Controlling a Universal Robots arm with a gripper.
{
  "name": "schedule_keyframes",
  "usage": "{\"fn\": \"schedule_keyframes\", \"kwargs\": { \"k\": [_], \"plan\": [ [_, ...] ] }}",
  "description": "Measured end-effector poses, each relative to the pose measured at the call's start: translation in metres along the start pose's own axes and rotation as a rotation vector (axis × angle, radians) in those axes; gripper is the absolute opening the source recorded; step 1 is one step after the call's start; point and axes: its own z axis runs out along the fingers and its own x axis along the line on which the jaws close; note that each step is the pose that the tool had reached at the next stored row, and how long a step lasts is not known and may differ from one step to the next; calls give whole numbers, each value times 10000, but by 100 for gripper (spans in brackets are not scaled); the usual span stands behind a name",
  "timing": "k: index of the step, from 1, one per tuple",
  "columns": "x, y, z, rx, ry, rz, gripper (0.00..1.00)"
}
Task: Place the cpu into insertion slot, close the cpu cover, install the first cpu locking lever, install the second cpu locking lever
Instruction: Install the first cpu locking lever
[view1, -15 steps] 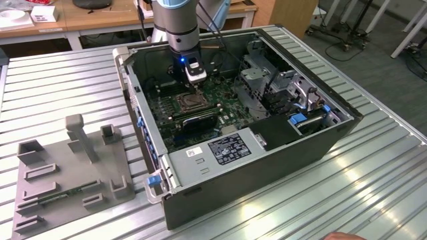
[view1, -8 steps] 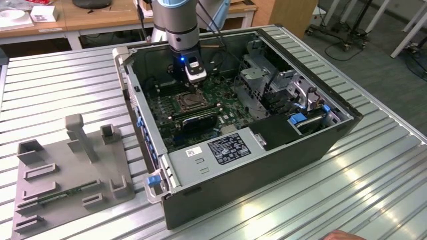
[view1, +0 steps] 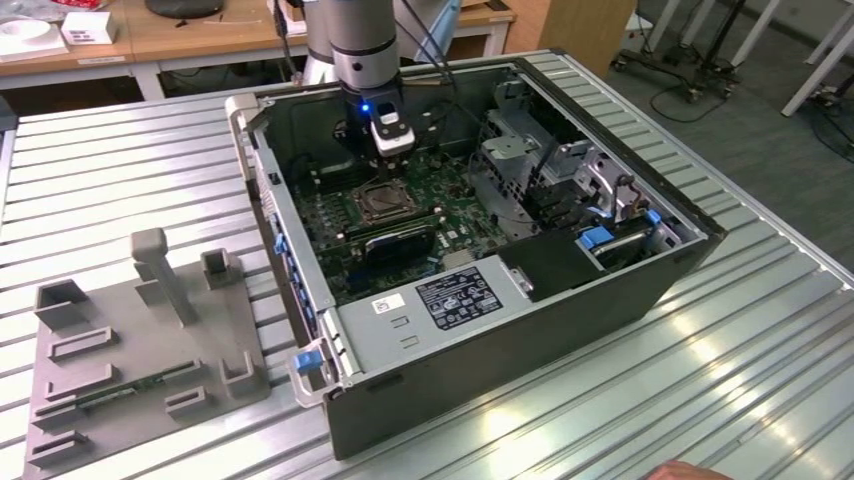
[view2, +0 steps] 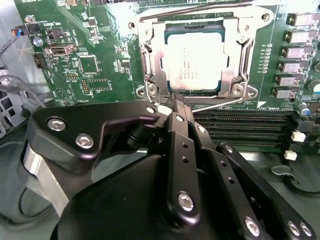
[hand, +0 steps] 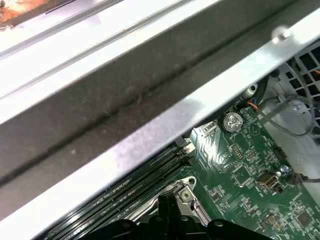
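— Status?

— Exterior view first: my arm reaches into the open case (view1: 561, 340) on the counter (view1: 134, 150), and the claw (view1: 376, 160) hangs just above the slot (view1: 378, 203).

— And the cpu?

— In the second wrist view the cpu (view2: 197, 57) sits in the slot, with the cover (view2: 150, 60) flat over its edges. My claw (view2: 175, 102) is pressed together, its tip at the cover's corner, touching or just beside a lever (view2: 225, 104). I can't tell whether it pinches the wire.

— First wrist view?

— The claw (hand: 170, 207) is beside the memory slots (hand: 125, 200). I'd judge a slow, steady push along the lever does it best, keeping clear of the board (hand: 240, 175).
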Motion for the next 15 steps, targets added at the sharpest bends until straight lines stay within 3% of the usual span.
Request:
{"fn": "schedule_keyframes", "kwargs": {
  "k": [4, 7, 15],
  "plan": [
    [0, 0, 0, 0, -1, 1, 11],
    [8, -6, -3, -82, 46, 23, 11],
    [16, -8, -68, -115, 20, 60, 11]
  ]
}}
